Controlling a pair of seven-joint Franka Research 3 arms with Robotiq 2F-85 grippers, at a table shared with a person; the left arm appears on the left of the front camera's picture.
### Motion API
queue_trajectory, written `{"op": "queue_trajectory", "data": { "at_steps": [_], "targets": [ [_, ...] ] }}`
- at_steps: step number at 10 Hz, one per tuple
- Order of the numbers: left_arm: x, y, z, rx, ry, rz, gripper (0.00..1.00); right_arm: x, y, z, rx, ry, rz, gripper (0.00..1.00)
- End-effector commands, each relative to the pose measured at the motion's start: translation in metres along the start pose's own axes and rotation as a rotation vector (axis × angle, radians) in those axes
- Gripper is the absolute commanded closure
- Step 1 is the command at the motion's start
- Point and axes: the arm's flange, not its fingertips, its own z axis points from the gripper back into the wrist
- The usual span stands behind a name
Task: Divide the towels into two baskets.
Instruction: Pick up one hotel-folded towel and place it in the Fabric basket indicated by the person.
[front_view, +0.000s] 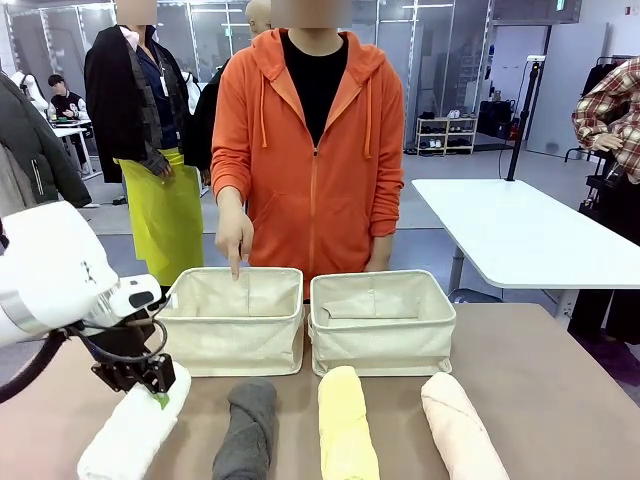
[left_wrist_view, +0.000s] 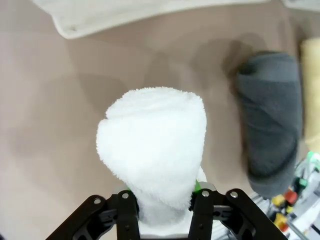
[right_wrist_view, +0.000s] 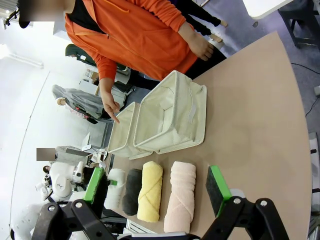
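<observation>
Left wrist view: left fingers (left_wrist_view: 128, 215) tight on white towel (left_wrist_view: 152, 145) (right fingers (right_wrist_view: 218, 184) wide apart, empty).

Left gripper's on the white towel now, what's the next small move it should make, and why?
Probably lift it straight up a little. The left gripper is shut on one end of the white towel, and the person's hand points into the left basket, which looks empty. The towel likely has to clear that rim before going in.

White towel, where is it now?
The white towel is near-left above the table in front view, beside the dark grey towel, in the left gripper.
</observation>
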Motion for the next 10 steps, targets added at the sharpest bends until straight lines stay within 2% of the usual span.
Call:
{"op": "queue_trajectory", "data": {
  "at_steps": [1, 4, 5, 9, 10],
  "targets": [
    [-0.042, -0.019, 0.054, -0.036, -0.004, -0.097, 0.74, 0.000, 0.002, 0.002, 0.019, -0.011, 0.014, 0.00],
    [-0.039, -0.034, 0.080, -0.020, -0.029, -0.136, 0.74, 0.000, 0.002, 0.002, 0.019, -0.011, 0.014, 0.00],
    [-0.041, -0.034, 0.084, -0.048, -0.045, -0.129, 0.74, 0.000, 0.002, 0.002, 0.019, -0.011, 0.014, 0.00],
    [-0.033, -0.038, 0.077, -0.022, -0.034, -0.122, 0.74, 0.000, 0.002, 0.002, 0.019, -0.011, 0.014, 0.00],
    [-0.035, -0.037, 0.078, -0.028, -0.032, -0.122, 0.63, 0.000, 0.002, 0.002, 0.019, -0.011, 0.014, 0.00]
  ]
}}
